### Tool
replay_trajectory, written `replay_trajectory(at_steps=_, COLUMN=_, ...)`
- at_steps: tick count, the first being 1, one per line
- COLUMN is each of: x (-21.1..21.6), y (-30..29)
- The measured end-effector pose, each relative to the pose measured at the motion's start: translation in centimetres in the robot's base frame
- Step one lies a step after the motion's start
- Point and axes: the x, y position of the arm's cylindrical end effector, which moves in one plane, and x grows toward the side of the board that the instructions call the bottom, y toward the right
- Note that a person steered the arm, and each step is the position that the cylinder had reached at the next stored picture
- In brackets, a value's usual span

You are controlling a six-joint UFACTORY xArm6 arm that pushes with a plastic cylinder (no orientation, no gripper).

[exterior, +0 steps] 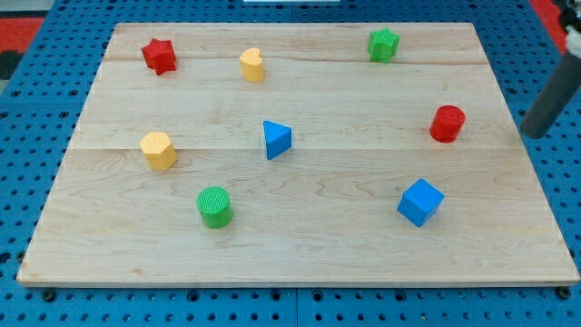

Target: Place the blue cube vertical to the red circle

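The blue cube (420, 202) lies on the wooden board at the view's lower right. The red circle, a short red cylinder (447, 123), stands above it and slightly to the right, near the board's right side. My rod comes in from the view's right edge, and my tip (533, 133) is just off the board's right edge, level with the red cylinder and to its right. The tip touches no block.
Other blocks on the board (290, 263): a red star (159, 55) at top left, a yellow heart (252, 65), a green star (383, 44) at top, a yellow hexagon (158, 150) at left, a blue triangle (276, 139) in the middle, a green cylinder (215, 206).
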Motion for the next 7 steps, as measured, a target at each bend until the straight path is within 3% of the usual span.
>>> replay_trajectory(at_steps=2, x=15.9, y=-1.4)
replay_trajectory(at_steps=4, x=10.3, y=-14.3)
replay_trajectory(at_steps=5, x=11.7, y=-18.0)
replay_trajectory(at_steps=7, x=10.0, y=-29.2)
